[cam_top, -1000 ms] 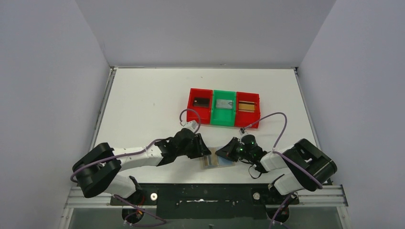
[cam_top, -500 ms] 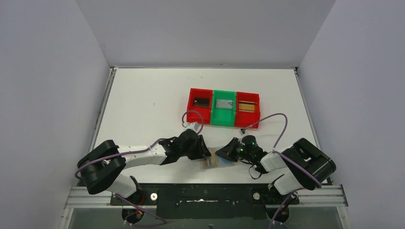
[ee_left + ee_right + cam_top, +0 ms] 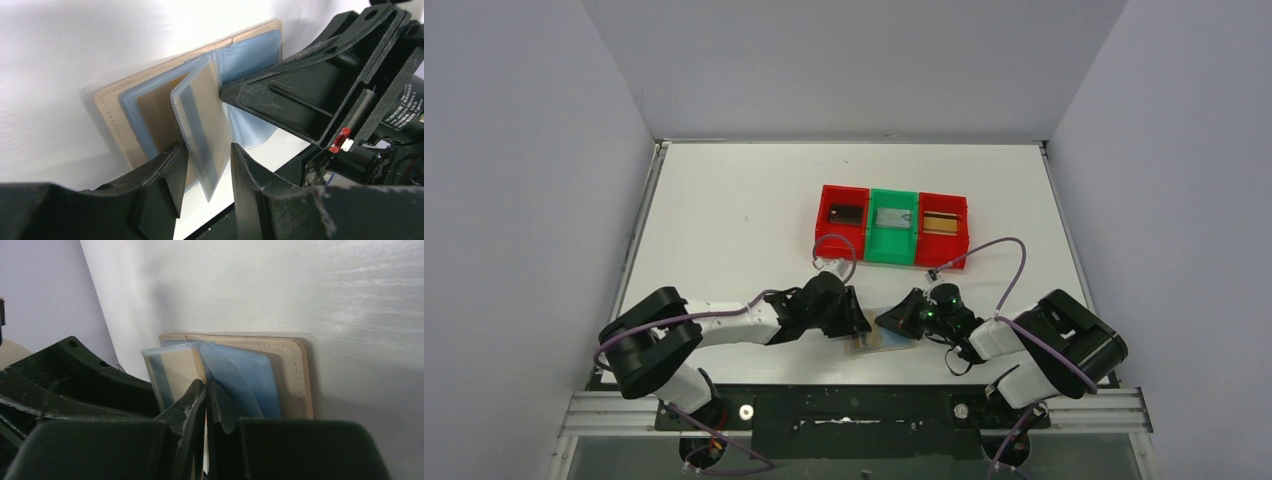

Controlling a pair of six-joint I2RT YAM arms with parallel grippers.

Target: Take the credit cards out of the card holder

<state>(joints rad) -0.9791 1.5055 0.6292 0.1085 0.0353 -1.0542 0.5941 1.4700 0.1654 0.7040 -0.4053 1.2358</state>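
Top external
- counter: white; both arms reach to its near edge and meet over the card holder.
- card holder: lies open and flat on the counter between the two grippers, well apart from the trays.
- left gripper: at the holder's left side; how the jaws stand is too small to tell here.
- right gripper: at the holder's right side, tip over the holder.
- trays: red, green and red in a row farther back, with a small flat rectangle in each.

Left wrist
- card holder: tan cover spread on the counter, with pale blue pockets inside.
- clear sleeve: stands up from the fold.
- credit card: tan, inside the sleeve.
- left gripper: jaws part-way open, one on each side of the sleeve's free edge, with a gap showing on the right.
- right gripper: jaws together, tip against the sleeve near the fold.

Right wrist
- right gripper: jaws closed, tip at the fold; whether a leaf is caught cannot be told.
- card holder: tan cover flat beyond the tip.
- clear sleeve: raised to the left.
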